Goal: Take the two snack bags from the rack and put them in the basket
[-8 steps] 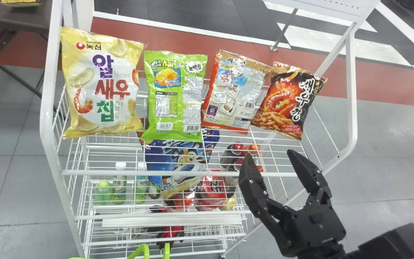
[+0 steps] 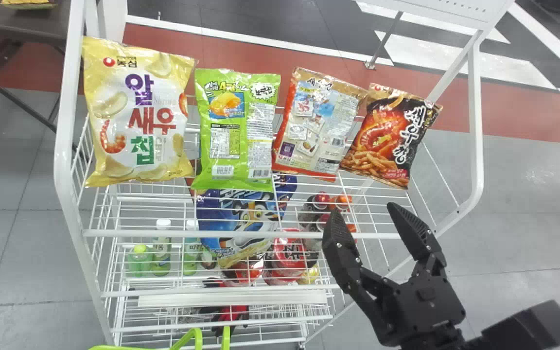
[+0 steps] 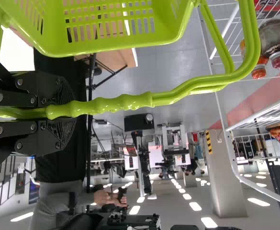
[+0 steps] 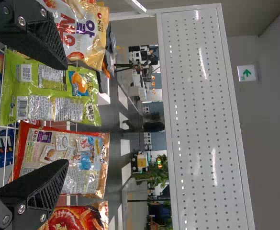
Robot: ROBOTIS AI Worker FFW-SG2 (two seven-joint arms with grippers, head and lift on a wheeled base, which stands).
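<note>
Four glossy, multicoloured plastic snack bags [image 2: 236, 131] line the white wire rack [image 2: 163, 234] across the head view's upper half, over red-striped grey floor [image 2: 518, 209]. Lower right, the black right gripper [image 2: 364, 210] gapes wide; the left gripper [image 3: 69, 112] clasps the lime-green plastic basket [image 3: 106, 47] by its handle [image 3: 123, 102].

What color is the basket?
The basket is bright lime green, best seen in the left wrist view.

Your right hand [image 2: 363, 208] drifts slightly left across the head view from its earlier position, as your green basket [image 2: 114, 347] edges marginally higher at the bottom.
</note>
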